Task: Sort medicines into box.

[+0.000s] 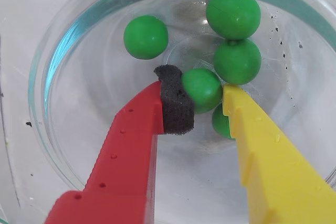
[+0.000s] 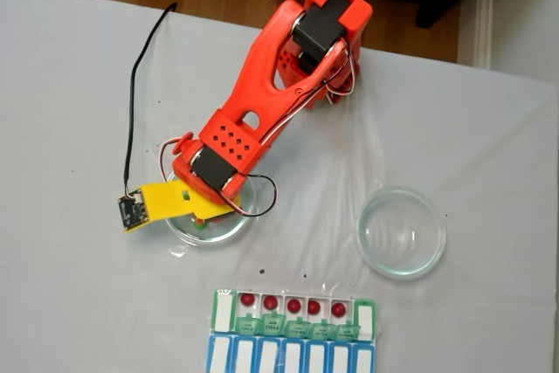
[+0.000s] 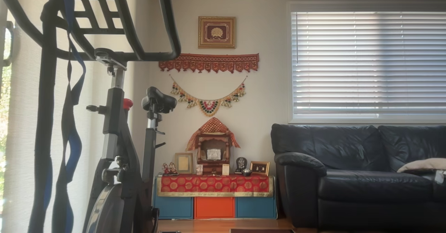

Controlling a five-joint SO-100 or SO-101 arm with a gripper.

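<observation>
White cloth covers the table (image 2: 79,286) in the fixed view, wood floor along the top edge. An orange arm (image 2: 262,111) reaches down-left over a clear glass dish (image 2: 229,231); a second glass dish (image 2: 402,233) sits well apart to the right. The box (image 2: 293,331) lies at the bottom edge: five dark red balls (image 2: 293,306) in a row, one per compartment, green lids folded down below them, a blue row under that. Open cloth lies between dishes and box.

Wrist view: the gripper (image 1: 202,95) is down inside the dish (image 1: 58,51), red finger (image 1: 131,145) with a black foam pad (image 1: 176,106) on the left, yellow finger (image 1: 262,150) on the right. Both press against one bright green ball (image 1: 202,87), clamped between them. Four other green balls (image 1: 146,36) lie around it, two touching each other above the yellow tip, one partly hidden beneath it.

Other view: living room, exercise bike (image 3: 118,149), black sofa (image 3: 359,170), closed blinds.
</observation>
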